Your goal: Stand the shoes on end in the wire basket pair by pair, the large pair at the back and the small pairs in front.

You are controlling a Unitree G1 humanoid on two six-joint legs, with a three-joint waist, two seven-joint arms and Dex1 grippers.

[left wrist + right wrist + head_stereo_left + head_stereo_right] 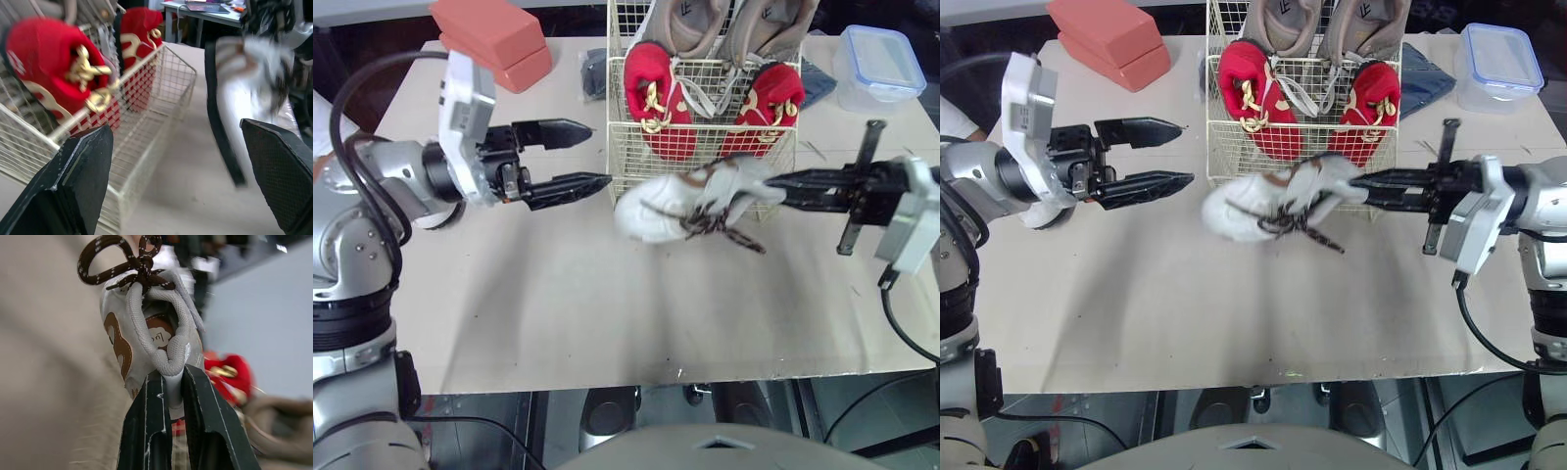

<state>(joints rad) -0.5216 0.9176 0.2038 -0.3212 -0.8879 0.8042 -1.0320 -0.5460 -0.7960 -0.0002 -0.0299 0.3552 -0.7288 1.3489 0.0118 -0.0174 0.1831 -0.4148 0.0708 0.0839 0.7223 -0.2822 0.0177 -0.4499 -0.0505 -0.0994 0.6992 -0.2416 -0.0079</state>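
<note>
Right end effector grips the heel of a small white fabric shoe with brown laces, held just in front of the cream wire basket, over the beige desk. Inside the basket stand two red shoes, with two large taupe shoes behind them. Left end effector gapes open left of the basket

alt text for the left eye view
The right gripper holds a white shoe in front of the wire basket, where two red shoes and two grey shoes stand. The left gripper is open nearby.
</note>
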